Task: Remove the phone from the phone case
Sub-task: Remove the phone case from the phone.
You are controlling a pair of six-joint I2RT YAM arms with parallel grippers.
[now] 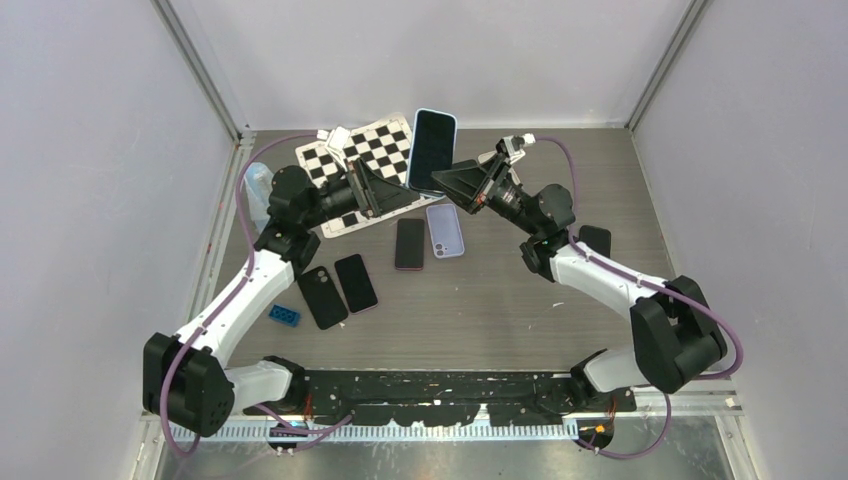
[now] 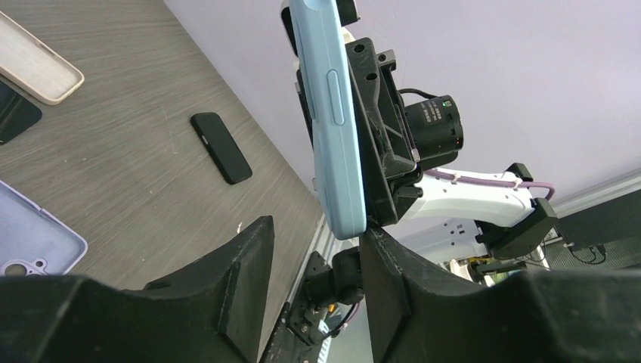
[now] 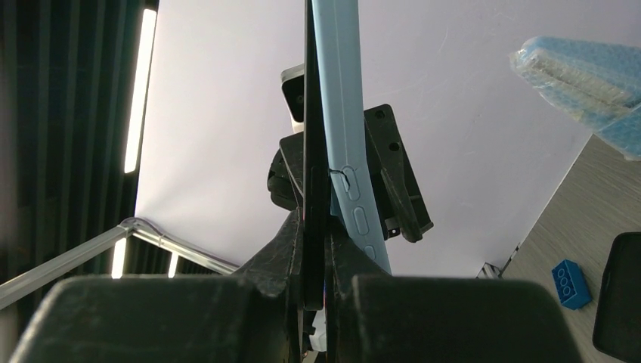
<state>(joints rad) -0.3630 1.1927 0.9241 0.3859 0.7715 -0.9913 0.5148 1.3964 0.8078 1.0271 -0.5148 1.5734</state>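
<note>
Here, right jaws clamp the phone (image 3: 317, 113); left jaws stand half-open beside its case (image 2: 332, 113).

A checkerboard (image 1: 375, 150) and blue brick (image 1: 285, 316) lie well apart.

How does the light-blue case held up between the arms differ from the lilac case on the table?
Pose: the blue case is held in the air, on the phone clamped in the right gripper; the lilac case lies flat on the table.
Contents: the blue case has a dark-screened phone in it; the lilac case looks empty, open side up.
Colour: light blue against lilac.
Both are phone cases with rounded corners.
</note>
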